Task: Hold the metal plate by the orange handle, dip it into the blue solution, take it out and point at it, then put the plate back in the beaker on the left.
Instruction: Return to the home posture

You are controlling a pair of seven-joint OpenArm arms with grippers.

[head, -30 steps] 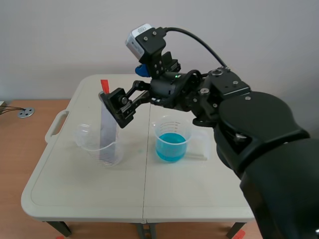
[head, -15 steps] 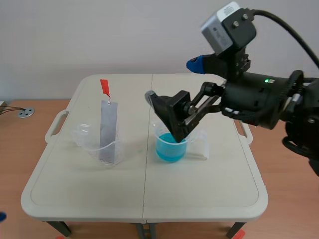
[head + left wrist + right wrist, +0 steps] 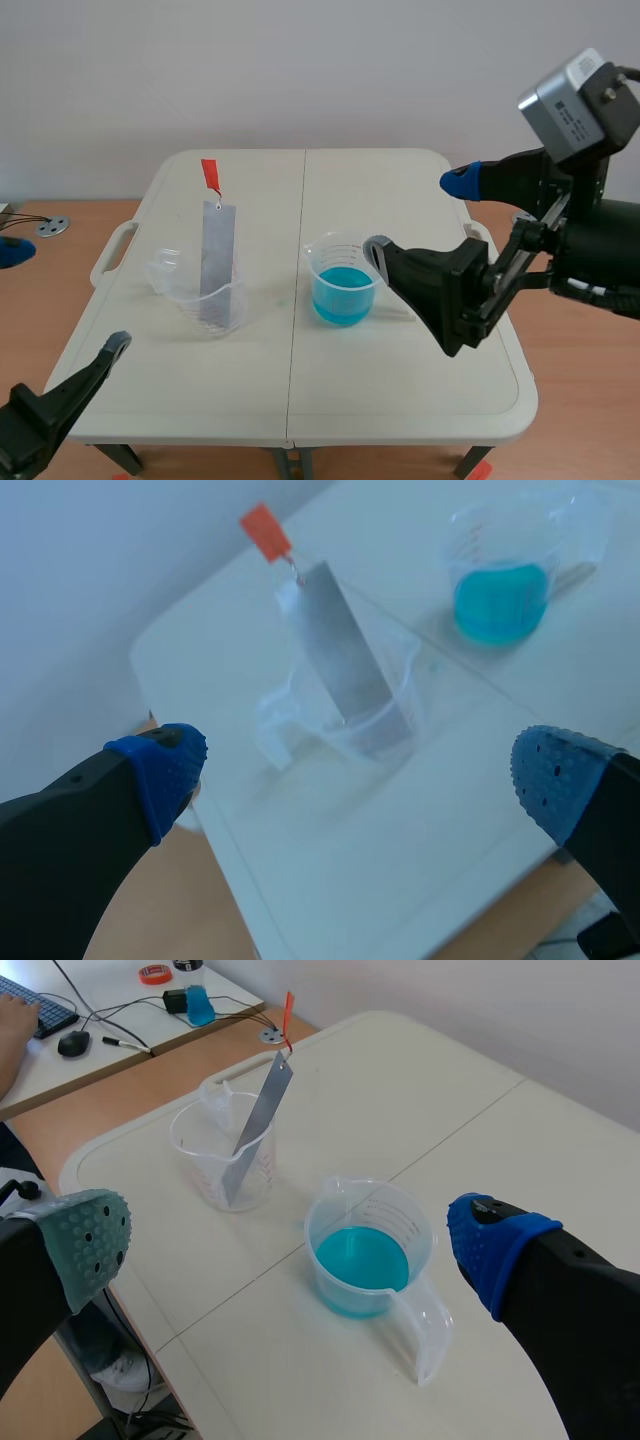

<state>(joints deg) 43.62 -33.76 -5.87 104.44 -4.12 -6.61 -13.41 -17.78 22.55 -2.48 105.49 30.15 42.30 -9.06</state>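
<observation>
Scene view: the metal plate (image 3: 218, 255) leans in the clear beaker (image 3: 200, 295) on the left, orange handle (image 3: 210, 174) on top. The blue solution (image 3: 343, 297) sits in its cup beside it on the worktop (image 3: 400, 400). The right pincer (image 3: 418, 216) hangs wide open near the cup, and the left pincer (image 3: 64, 297) is wide open at the near corner.

Left wrist view: fingers spread, plate and beaker ahead.

Right wrist view: fingers spread, cup ahead.

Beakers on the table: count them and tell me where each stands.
2. The left beaker stands on the table's left half, the metal plate leaning inside it. The beaker of blue solution stands right of it, near the table's middle. None appears hidden.
</observation>
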